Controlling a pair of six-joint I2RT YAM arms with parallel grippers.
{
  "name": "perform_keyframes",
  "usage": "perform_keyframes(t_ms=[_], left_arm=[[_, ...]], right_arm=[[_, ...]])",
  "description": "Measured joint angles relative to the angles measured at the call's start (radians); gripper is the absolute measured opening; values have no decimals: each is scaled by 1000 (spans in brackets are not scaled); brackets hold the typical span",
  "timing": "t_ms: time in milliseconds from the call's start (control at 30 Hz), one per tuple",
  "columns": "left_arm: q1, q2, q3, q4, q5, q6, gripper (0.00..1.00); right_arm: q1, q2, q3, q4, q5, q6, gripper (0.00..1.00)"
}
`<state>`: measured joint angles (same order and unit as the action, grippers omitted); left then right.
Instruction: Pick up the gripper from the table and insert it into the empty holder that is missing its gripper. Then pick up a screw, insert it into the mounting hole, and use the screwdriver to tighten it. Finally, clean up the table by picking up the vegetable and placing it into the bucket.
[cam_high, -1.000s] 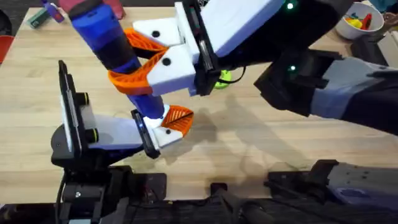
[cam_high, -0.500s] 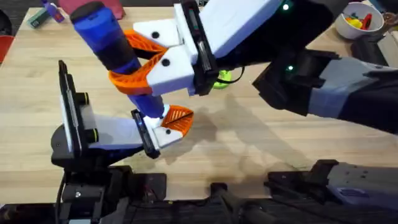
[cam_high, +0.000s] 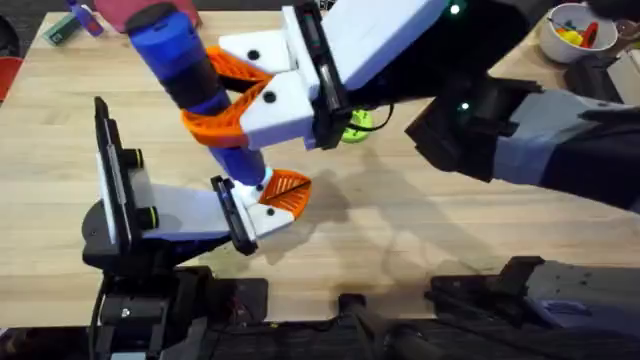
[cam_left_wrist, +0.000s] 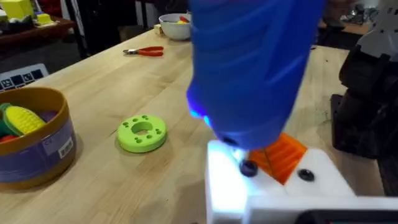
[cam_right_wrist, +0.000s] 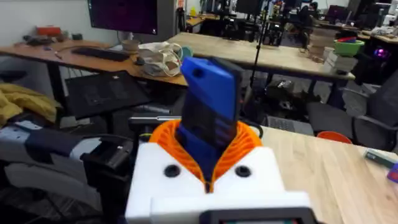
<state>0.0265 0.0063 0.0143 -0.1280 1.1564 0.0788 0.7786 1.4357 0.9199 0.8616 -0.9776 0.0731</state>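
My right gripper (cam_high: 207, 96) reaches in from the right and is shut on the blue screwdriver (cam_high: 190, 75), its orange pads on both sides of the body (cam_right_wrist: 208, 106). The screwdriver stands tilted, tip down on a dark screw (cam_left_wrist: 249, 168) in the white holder (cam_high: 262, 220). The orange gripper (cam_high: 288, 190) sits in that holder (cam_left_wrist: 323, 180), which is at the end of my left gripper (cam_high: 255, 212). The bucket (cam_left_wrist: 31, 149) stands to one side with yellow and green toys inside. I can pick out the vegetable, a yellow corn cob.
A lime-green disc (cam_left_wrist: 142, 132) lies on the table between the bucket and the holder, partly hidden under the right arm (cam_high: 356, 124). Red-handled pliers (cam_left_wrist: 144, 51) and a white bowl (cam_high: 578, 38) of small parts sit at the far right.
The screwdriver's top has shifted slightly to the right with the right gripper. Its tip stays at the holder, and the left arm has not moved.
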Motion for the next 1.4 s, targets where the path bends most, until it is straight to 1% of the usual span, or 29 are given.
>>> perform_keyframes(t_ms=[133,433,800,1400], left_arm=[[0,0,0,0,0,0,18],[0,0,0,0,0,0,18],[0,0,0,0,0,0,18],[0,0,0,0,0,0,18]], right_arm=[[-14,0,0,0,-12,0,24],[-5,0,0,49,-20,2,24],[-2,0,0,52,-71,9,24],[-2,0,0,53,-86,9,24]])
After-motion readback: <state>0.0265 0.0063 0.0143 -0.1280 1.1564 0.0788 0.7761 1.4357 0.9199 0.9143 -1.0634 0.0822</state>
